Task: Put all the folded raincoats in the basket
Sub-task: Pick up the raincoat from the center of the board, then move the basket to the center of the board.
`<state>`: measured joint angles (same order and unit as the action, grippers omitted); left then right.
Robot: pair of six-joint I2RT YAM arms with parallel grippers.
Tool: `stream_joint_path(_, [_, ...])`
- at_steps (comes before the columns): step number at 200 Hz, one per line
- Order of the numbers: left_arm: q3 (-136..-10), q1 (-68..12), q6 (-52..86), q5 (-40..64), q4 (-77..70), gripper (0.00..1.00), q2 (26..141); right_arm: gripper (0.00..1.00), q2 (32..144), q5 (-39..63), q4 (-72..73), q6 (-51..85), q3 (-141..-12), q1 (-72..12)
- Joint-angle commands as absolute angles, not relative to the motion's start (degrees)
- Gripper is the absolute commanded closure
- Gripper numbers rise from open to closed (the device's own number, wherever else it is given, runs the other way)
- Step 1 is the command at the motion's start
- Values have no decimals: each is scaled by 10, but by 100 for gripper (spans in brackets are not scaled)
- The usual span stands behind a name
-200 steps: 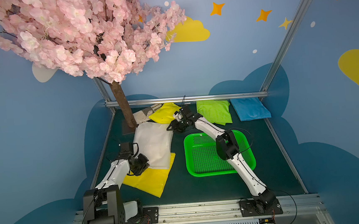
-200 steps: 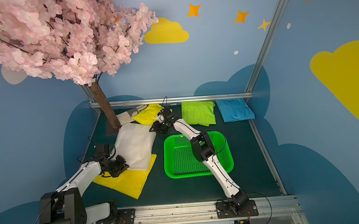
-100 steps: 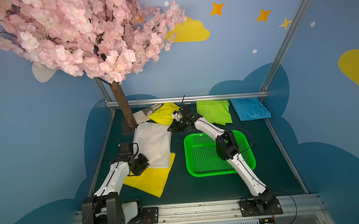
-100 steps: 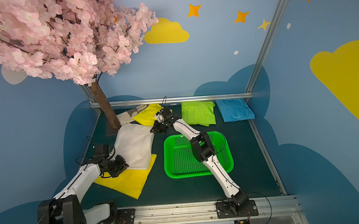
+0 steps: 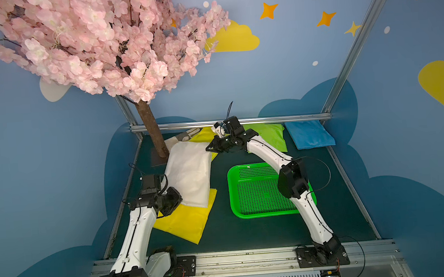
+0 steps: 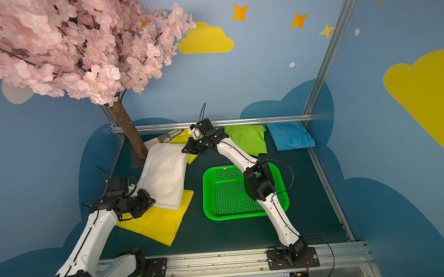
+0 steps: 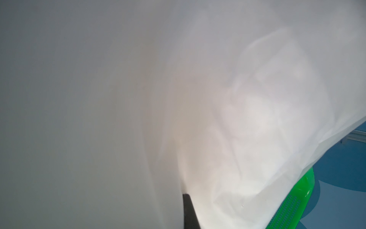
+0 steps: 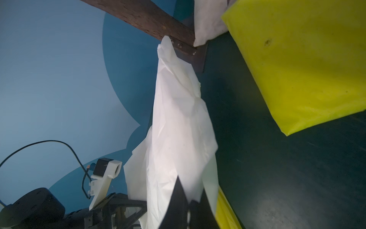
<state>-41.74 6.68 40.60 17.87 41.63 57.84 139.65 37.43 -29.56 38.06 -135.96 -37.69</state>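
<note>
The right jaws have snapped shut, pinching the far corner of the white raincoat (image 5: 188, 173); the left jaws pinch its near corner. It stretches between them at nine o'clock from the basket (image 5: 259, 195) and looks ready to carry over.

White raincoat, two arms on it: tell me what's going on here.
Both arms are gripping the white folded raincoat. The left claw is shut on its near corner and the right claw is shut on its far corner. The raincoat stretches between them, with its near end over a yellow raincoat. It lies beside the green basket, not in it. Nothing shows inside the basket yet.
</note>
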Motion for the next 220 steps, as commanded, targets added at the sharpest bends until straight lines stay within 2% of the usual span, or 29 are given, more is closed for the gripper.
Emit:
stream_joint_path(1, [-460,66,388,210,451,97,571,100,1324,360,-351,363,-1341,-362])
stream_joint_path(21, [-491,66,381,253,450,97,577,100,1235,346,-382,348,-1264,-344])
stream_joint_path(48, [-532,39,377,312,433,98,604,100,1078,331,-367,342,-1058,-303])
stream_joint_path(101, [-583,-178,440,258,331,98,717,100,768,285,-379,341,-687,-171])
stream_joint_path(143, [-648,-294,435,226,308,98,831,100,528,255,-473,274,-511,-38])
stream_joint_path(158, [-674,-327,429,217,308,98,876,100,488,242,-533,243,-501,-9])
stream_joint_path(173, [-690,-349,430,214,302,98,914,100,466,224,-547,251,-489,-23])
stream_joint_path(220, [-689,-367,432,194,289,98,986,100,486,207,-560,274,-489,-45])
